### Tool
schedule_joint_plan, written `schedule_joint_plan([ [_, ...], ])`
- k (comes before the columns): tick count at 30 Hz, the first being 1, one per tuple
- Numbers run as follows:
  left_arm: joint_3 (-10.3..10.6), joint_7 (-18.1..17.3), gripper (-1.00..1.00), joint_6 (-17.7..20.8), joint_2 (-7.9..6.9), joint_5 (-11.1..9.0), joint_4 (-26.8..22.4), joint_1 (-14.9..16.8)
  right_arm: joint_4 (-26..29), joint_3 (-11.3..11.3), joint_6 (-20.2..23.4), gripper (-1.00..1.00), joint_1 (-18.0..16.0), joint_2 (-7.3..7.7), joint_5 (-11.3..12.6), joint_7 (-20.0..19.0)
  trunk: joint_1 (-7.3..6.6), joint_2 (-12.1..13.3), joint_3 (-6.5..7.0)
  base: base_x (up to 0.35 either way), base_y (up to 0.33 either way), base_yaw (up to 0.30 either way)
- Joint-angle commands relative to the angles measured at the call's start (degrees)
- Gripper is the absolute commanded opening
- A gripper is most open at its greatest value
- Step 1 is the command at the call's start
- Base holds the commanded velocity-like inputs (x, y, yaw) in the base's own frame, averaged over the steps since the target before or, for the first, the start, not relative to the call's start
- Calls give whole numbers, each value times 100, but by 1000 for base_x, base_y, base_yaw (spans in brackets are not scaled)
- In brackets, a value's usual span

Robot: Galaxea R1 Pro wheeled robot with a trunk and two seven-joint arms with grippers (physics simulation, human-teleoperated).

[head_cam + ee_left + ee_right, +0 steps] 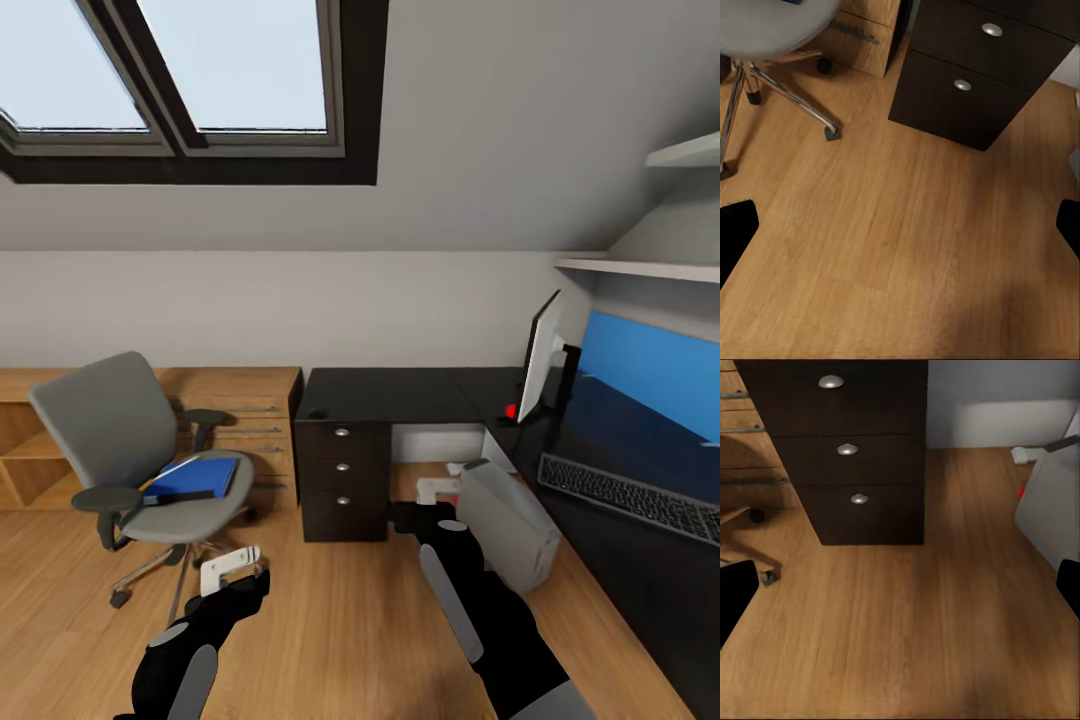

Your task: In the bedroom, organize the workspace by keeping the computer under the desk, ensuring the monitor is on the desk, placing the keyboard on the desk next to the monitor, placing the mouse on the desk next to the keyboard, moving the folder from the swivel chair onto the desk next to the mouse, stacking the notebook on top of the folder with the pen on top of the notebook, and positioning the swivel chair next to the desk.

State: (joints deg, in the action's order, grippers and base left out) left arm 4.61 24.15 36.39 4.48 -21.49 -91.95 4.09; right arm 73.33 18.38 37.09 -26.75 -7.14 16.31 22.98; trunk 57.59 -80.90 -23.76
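The grey swivel chair [130,450] stands at the left, away from the black desk [390,395]. On its seat lies the blue folder [200,475], with the dark notebook [180,497] at its front edge and a thin pale pen [176,468] along its side. The monitor [543,355] and keyboard [630,495] are on the desk's right wing. The grey computer [505,525] leans on the floor beside that wing. My right gripper [435,490] is open next to the computer [1054,502]. My left gripper [230,567] hangs open over the floor near the chair base [787,94]. The mouse is on the desk's left end.
The dark drawer unit [343,470] with silver knobs stands under the desk's left end. A low light-wood shelving counter [250,400] runs behind the chair. A blue wall panel [650,375] and white shelves [640,268] are at the right. Wooden floor [330,620] stretches between chair and desk.
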Motion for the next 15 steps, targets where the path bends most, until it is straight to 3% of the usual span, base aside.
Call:
schedule_joint_plan([
  [1,5,55,100,12,0,-59,-7,4,6,11,10,100,-5,2,59,57,-3,-4,-7,-245,-140,0],
  [8,3,55,100,11,0,-61,-7,4,6,55,9,100,-5,2,57,59,-3,-4,-7,-109,-169,0],
  [15,4,55,100,16,0,-66,-7,4,7,83,9,100,-3,2,57,65,-47,76,29,-15,-40,0],
])
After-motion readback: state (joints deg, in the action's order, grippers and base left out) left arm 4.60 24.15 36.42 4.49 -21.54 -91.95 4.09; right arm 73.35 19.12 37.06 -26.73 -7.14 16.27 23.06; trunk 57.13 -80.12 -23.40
